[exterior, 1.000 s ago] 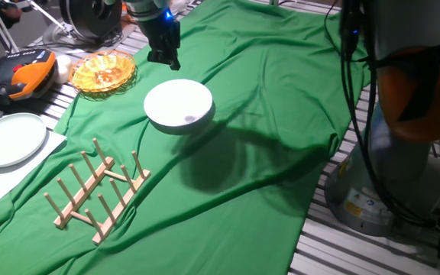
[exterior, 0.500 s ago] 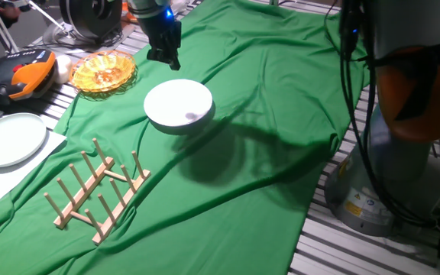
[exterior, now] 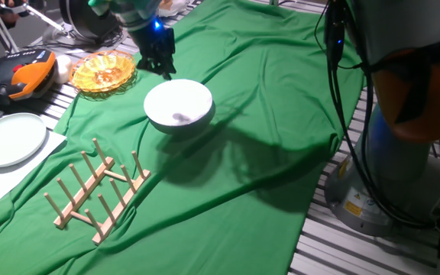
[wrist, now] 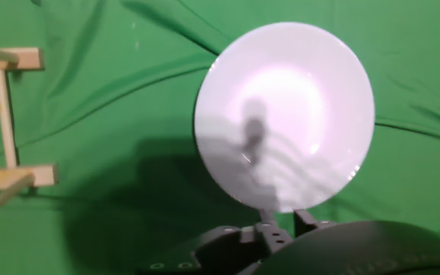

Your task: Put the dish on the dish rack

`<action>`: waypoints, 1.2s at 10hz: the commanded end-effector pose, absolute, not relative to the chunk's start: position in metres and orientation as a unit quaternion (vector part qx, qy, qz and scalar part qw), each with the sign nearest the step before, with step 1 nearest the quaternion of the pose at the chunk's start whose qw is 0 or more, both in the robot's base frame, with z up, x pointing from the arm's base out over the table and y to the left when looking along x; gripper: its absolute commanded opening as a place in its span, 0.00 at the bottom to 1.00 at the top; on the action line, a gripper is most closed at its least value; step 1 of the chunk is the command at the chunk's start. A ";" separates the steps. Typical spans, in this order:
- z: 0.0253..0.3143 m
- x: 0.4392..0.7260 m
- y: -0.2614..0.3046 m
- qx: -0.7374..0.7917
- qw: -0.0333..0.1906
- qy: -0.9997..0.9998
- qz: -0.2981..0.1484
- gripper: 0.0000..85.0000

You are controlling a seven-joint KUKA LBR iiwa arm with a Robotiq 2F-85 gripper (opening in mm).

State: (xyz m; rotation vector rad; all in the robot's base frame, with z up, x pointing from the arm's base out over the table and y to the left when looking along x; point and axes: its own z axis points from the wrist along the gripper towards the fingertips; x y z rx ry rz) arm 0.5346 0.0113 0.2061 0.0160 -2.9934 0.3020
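Jaws (exterior: 161, 67) above dish's (exterior: 178, 105) far rim, opening unclear; dish rack (exterior: 95, 191) well apart.

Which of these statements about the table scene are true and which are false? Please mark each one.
1. The plain white round dish lies on the green cloth. True.
2. The white dish already stands between the pegs of the light-wood dish rack. False: the rack is empty, apart from the dish.
3. The black pincer holds the dish up in the air. False: it hovers at the dish's far rim, and the dish rests on the cloth.
4. An orange-yellow glass dish sits beyond the white dish, near the cloth's edge. True.
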 end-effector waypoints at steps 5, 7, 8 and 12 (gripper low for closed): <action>0.172 0.548 0.021 -0.004 0.050 -0.995 0.092 0.60; 0.158 0.552 0.023 -0.004 0.044 -0.996 0.083 0.60; 0.155 0.553 0.023 -0.004 0.043 -0.996 0.081 0.60; 0.146 0.555 0.023 0.007 0.042 -0.996 0.072 0.60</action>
